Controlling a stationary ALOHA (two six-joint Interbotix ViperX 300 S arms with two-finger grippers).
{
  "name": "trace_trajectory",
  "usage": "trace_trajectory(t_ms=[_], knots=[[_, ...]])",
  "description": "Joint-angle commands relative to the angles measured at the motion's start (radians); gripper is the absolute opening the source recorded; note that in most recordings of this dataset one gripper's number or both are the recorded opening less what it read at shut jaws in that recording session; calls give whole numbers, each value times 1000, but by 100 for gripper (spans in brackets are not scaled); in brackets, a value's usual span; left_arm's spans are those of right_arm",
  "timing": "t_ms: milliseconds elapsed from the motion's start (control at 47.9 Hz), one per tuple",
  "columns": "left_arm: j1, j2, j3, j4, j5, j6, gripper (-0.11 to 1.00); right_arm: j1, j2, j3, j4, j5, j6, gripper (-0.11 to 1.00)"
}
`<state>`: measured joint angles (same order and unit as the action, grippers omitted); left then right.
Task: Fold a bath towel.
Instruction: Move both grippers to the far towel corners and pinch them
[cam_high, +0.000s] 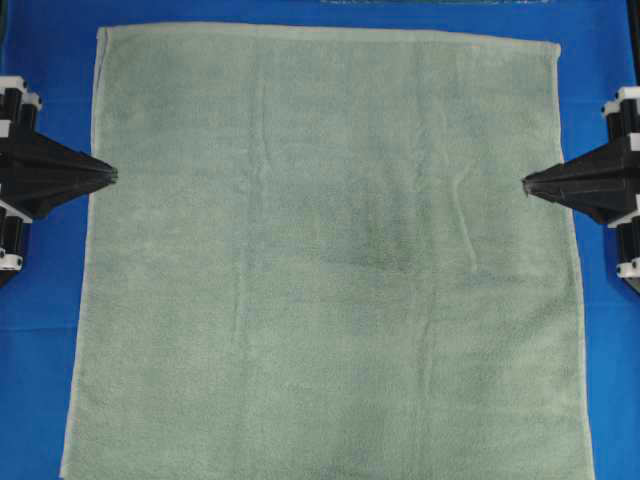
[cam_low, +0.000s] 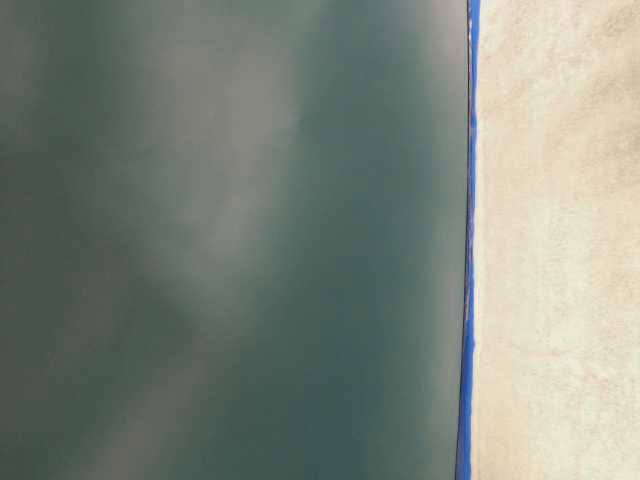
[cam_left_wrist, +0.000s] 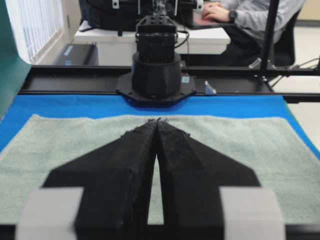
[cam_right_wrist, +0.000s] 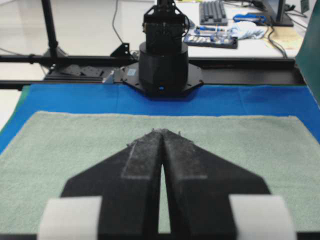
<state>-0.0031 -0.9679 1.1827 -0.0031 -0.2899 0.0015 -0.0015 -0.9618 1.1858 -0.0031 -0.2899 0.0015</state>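
Lying flat on blue table cover (cam_high: 40, 40), bath towel (cam_high: 330, 260); left gripper (cam_high: 113, 177) and right gripper (cam_high: 527, 184) closed, empty; desks behind.

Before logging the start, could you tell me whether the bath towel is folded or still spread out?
Spread out: the bath towel lies flat in a single layer on the blue table, with no fold visible.

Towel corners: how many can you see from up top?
2: the bath towel shows its far left corner and far right corner. The near two run past the picture's bottom edge, so they are hidden.
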Motion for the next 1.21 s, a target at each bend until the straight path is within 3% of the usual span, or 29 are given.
trace_trajectory(t_ms=[0, 209, 417, 563, 605, 688, 793, 876, 918, 1022, 1189], knots=[[0, 17, -37, -12, 40, -20, 0, -3, 5, -44, 8, -3, 0, 0], [67, 23, -132, -12, 275, -9, 0, -83, 44, -172, 12, 256, 2, 0], [189, 78, -216, -3, 491, 6, 0, -287, 110, -319, -3, 626, -14, 0], [276, 155, -270, -2, 598, 43, 2, -414, 186, -390, -37, 785, -28, 1], [313, 187, -291, 0, 641, 60, 7, -443, 213, -407, -46, 821, -35, 1], [373, 236, -322, 0, 701, 100, 30, -508, 282, -434, -67, 890, -57, 5], [457, 305, -353, 0, 741, 195, 63, -578, 367, -460, -101, 948, -94, 38], [522, 362, -377, 2, 759, 235, 82, -637, 440, -495, -104, 979, -141, 60], [557, 393, -394, 2, 770, 245, 86, -667, 491, -523, -103, 994, -178, 64], [650, 482, -442, 11, 807, 314, 85, -729, 592, -577, -84, 1017, -258, 55], [750, 643, -486, 8, 770, 426, 86, -821, 770, -637, 3, 1020, -402, 58]])
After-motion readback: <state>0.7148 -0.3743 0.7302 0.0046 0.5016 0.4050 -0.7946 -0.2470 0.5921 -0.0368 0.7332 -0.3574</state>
